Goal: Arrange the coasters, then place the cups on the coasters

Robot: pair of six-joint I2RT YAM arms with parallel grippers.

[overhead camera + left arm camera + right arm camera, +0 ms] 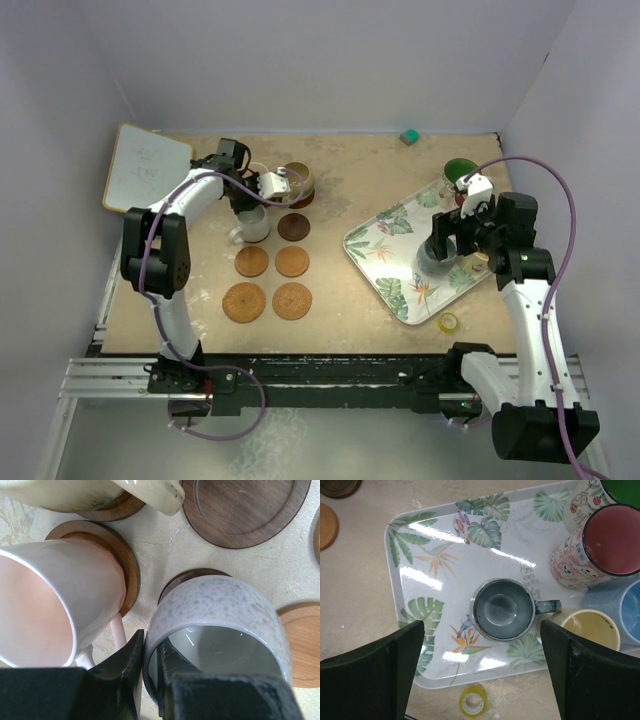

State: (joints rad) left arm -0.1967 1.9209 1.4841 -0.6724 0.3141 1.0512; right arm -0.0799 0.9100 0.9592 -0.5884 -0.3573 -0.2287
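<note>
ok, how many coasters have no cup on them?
5. Dark coaster at the back; middle-left coaster and middle-right coaster nearer; near-left coaster and near-right coaster closest to the bases. The left arm may hide more.

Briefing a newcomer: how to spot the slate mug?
On the table, find the leafy tray at right. The slate mug stands alone in its middle, apart from the red mug, yellow mug and blue mug at one end. Only it is dark grey.
</note>
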